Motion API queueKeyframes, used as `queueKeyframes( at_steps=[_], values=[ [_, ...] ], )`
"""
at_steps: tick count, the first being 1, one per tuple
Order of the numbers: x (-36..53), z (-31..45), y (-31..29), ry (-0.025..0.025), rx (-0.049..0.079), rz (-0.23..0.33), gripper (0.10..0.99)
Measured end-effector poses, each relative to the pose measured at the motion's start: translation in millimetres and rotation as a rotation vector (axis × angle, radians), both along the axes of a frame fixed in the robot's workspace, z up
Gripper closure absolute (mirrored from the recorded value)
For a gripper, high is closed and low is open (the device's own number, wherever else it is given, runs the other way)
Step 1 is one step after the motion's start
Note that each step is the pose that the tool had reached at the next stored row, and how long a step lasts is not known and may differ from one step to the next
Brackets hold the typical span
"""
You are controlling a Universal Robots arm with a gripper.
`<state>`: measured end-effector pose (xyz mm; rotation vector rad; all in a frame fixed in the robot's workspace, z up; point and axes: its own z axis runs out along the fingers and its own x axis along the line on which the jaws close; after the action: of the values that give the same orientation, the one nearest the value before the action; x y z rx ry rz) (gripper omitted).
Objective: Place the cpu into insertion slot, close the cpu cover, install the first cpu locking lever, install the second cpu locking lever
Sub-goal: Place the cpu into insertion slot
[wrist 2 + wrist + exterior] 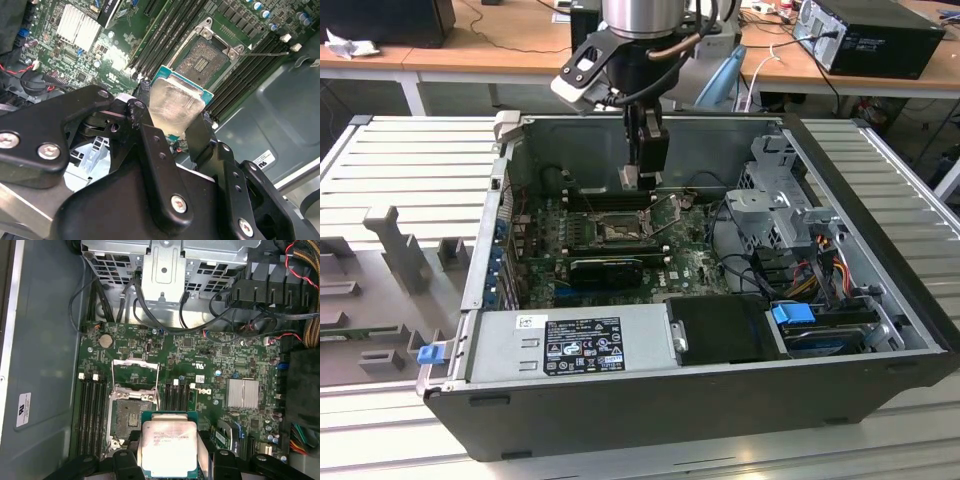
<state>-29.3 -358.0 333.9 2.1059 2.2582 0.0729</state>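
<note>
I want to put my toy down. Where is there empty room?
Bare: the ribbed table at the exterior view's right of the case, and the grey case floor beside the memory slots. Crowded: the motherboard and cables.

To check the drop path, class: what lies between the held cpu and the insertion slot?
Nothing: in the first wrist view the cpu, clamped in the pincer, hangs close to the open insertion slot, no part between them.
</note>
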Motion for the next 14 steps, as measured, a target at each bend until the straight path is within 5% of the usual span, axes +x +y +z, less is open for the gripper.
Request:
queueKeyframes(
  at_steps=[14],
  values=[
    [0.0, -6.3, 0.0, 0.0, 0.0, -0.019, 0.557]
  ],
)
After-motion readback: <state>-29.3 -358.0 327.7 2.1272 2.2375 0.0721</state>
